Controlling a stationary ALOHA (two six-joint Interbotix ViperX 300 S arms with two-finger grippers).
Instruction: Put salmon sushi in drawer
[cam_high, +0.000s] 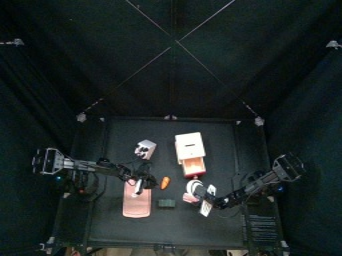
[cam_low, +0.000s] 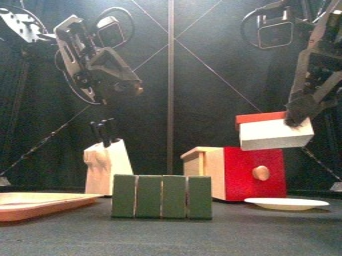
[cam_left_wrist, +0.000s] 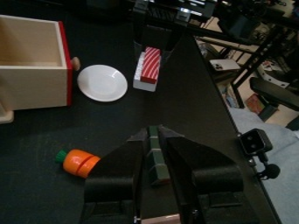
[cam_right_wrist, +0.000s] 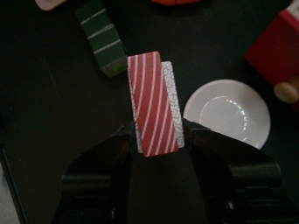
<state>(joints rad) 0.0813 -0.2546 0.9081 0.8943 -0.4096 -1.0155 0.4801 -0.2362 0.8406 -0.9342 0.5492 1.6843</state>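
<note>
My right gripper (cam_right_wrist: 156, 133) is shut on the salmon sushi (cam_right_wrist: 155, 103), a red-and-white striped block. It holds the sushi in the air above the round white plate (cam_right_wrist: 229, 109), in front of the drawer. In the front view the sushi (cam_low: 277, 133) hangs just above the drawer's red front with its knob (cam_low: 259, 172). The drawer (cam_high: 191, 150) is a cream box at the table's middle. My left gripper (cam_left_wrist: 156, 140) is raised at the left, empty, jaws open. It looks down on a green block (cam_left_wrist: 156, 166).
A green striped block (cam_low: 162, 196) stands at the front middle. A pink tray (cam_low: 40, 206) lies at the front left. A grey-and-white object (cam_low: 107, 165) stands behind it. A small carrot (cam_left_wrist: 79, 161) lies left of the plate (cam_low: 286, 203).
</note>
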